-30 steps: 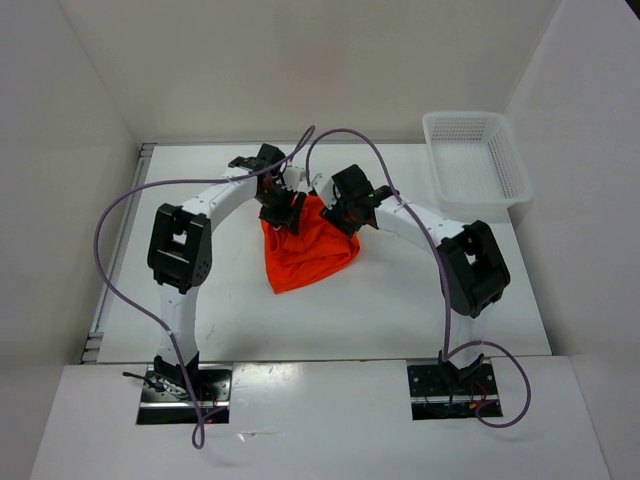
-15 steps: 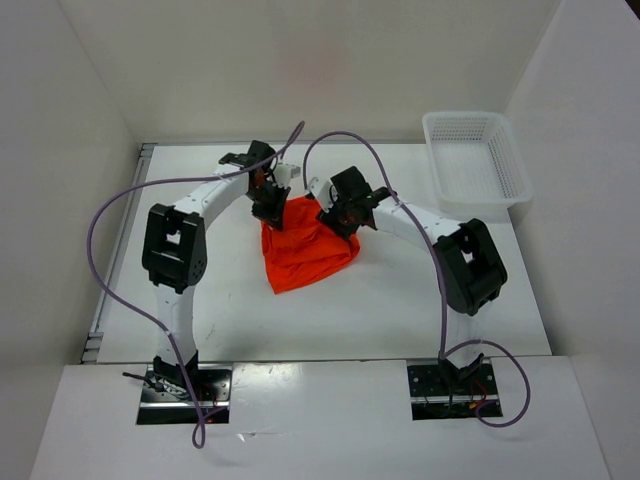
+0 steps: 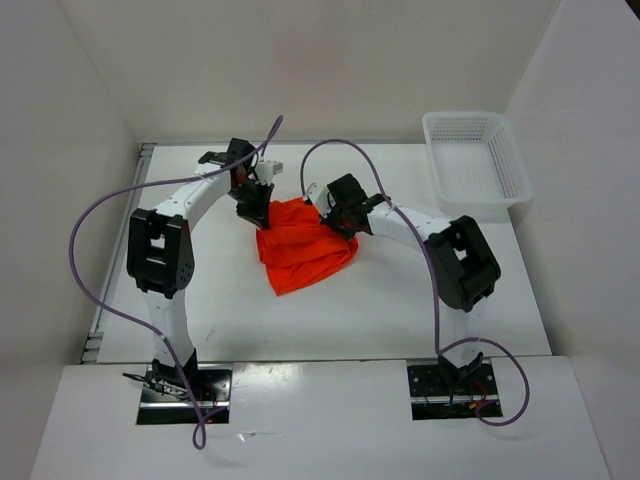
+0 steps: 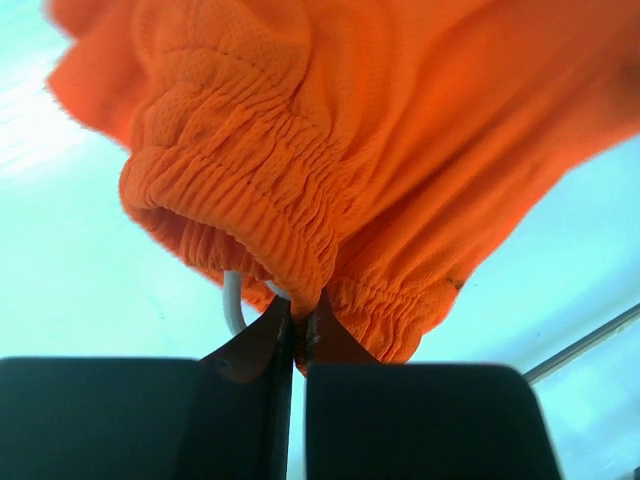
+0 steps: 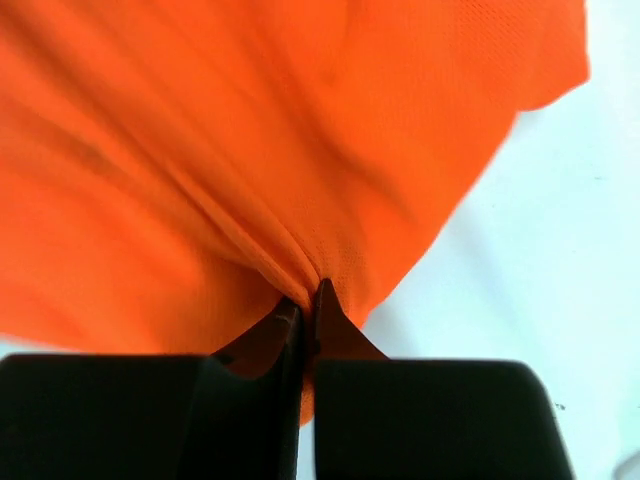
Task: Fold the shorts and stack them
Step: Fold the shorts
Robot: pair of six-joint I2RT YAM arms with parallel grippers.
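In the top view, the shorts (image 3: 300,250) lie as a crumpled orange heap a little left of the middle of the frame, on the white worktop (image 3: 390,300). The heap is broad at its upper edge and narrows to a point toward the lower frame. The left fingers (image 3: 258,214) meet the cloth at its upper left corner, and the right fingers (image 3: 338,226) meet it at the upper right edge. A white basket (image 3: 475,160) sits in the upper right of the frame, well apart from the shorts. A purple cable (image 3: 90,250) loops out from the left arm along the left side.

In the left wrist view, the shorts (image 4: 400,120) fill the upper part of the frame. The gathered elastic waistband (image 4: 240,200) bulges at centre left. The left fingers (image 4: 290,325) rise from the bottom edge and are pressed tight together, pinching the lower rim of that waistband. A loop of white drawstring (image 4: 231,300) hangs just left of the tips. The pale worktop (image 4: 70,270) shows at left and lower right.

In the right wrist view, the shorts (image 5: 230,130) cover most of the frame, with folds running down toward the bottom centre. There the right fingers (image 5: 305,312) are clamped shut on a pinch of thin fabric. The bare worktop (image 5: 540,260) shows at the right.
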